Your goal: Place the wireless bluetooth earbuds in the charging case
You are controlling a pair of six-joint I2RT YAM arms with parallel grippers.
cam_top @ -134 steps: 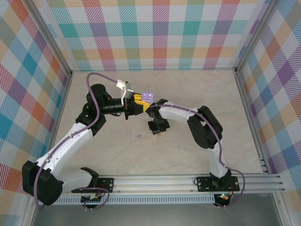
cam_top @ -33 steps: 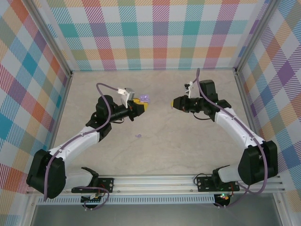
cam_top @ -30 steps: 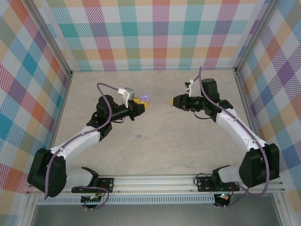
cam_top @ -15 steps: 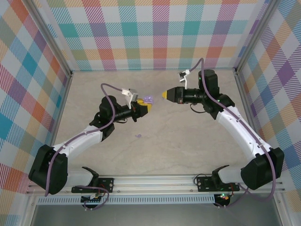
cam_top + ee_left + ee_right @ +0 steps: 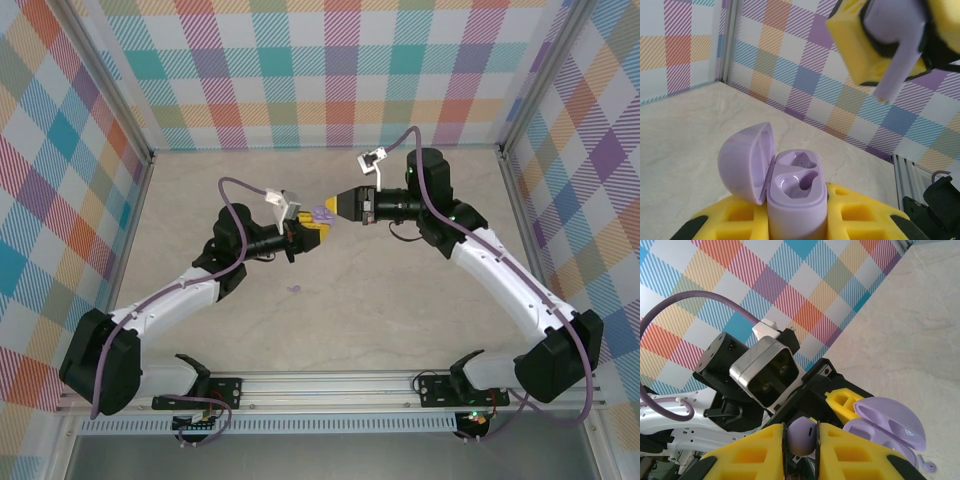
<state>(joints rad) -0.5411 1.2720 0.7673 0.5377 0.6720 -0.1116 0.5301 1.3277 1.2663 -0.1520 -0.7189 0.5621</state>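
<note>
My left gripper (image 5: 311, 231) is shut on the base of a lilac charging case (image 5: 795, 192), held upright above the table. Its lid is swung open to the left and both wells are empty. My right gripper (image 5: 801, 441) is shut on a pale lilac earbud (image 5: 803, 435). In the left wrist view that earbud (image 5: 896, 64) hangs up and to the right of the case, stem pointing down, apart from it. From above, the right gripper (image 5: 334, 207) tip sits right next to the case (image 5: 322, 213). A second lilac earbud (image 5: 295, 289) lies on the table below both grippers.
Plaid walls (image 5: 330, 80) enclose the beige table on three sides. An aluminium rail (image 5: 400, 385) with both arm bases runs along the near edge. A metal frame post (image 5: 530, 210) lines the right side. Purple cables loop above each wrist.
The right arm has risen with the earbud, from the table up to the case. The left gripper with the case has shifted slightly right and toward it.
</note>
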